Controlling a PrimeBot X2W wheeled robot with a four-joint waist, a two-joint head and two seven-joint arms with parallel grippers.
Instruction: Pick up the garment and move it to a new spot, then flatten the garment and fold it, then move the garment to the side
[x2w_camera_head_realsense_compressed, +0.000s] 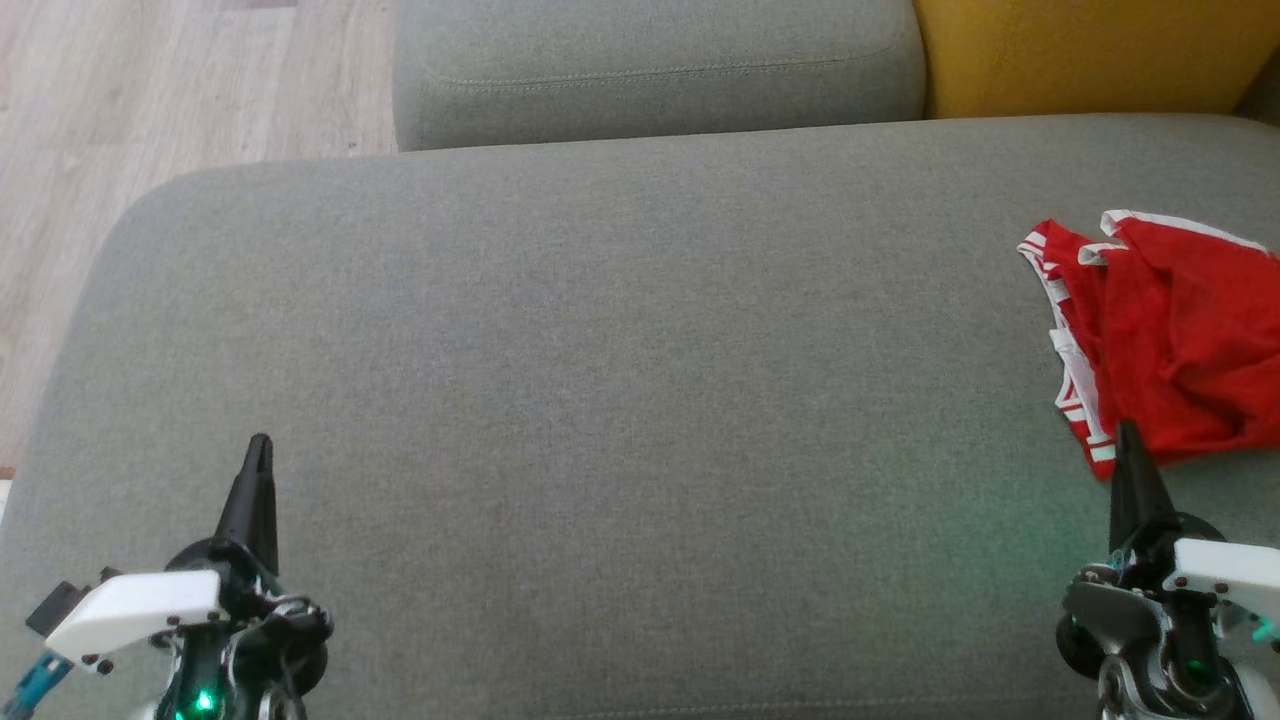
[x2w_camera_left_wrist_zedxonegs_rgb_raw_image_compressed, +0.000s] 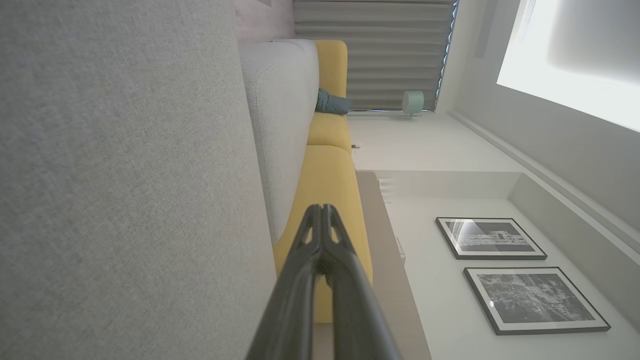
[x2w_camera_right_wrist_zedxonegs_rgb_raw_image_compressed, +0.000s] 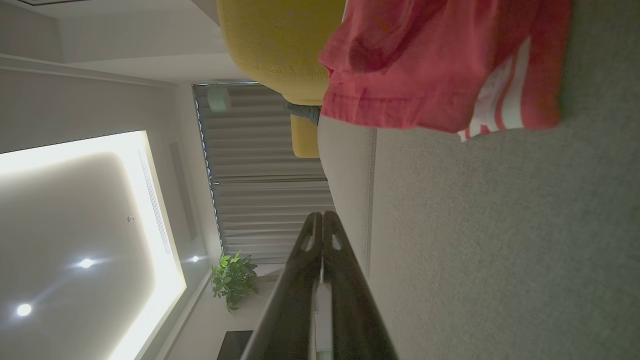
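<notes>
Head cam, left to right: wood floor (x2w_camera_head_realsense_compressed: 120, 120) runs down the left side, then comes the rounded left edge of the big grey seat cushion (x2w_camera_head_realsense_compressed: 600, 400) I'm parked over. There's loads of bare fabric across the middle. My left tool (x2w_camera_head_realsense_compressed: 260, 442) sits low at the near left, fingers pressed together, pointing away from me and holding nothing. The right tool (x2w_camera_head_realsense_compressed: 1128, 432) at the near right is the same deal, pinched together and empty. Its tip is close to the red garment (x2w_camera_head_realsense_compressed: 1180, 340), with a gap on the wrist cam. The garment lies crumpled, white-striped trim showing, at the cushion's right edge and runs out of frame. A yellow cushion (x2w_camera_head_realsense_compressed: 1080, 50) sits behind it.
</notes>
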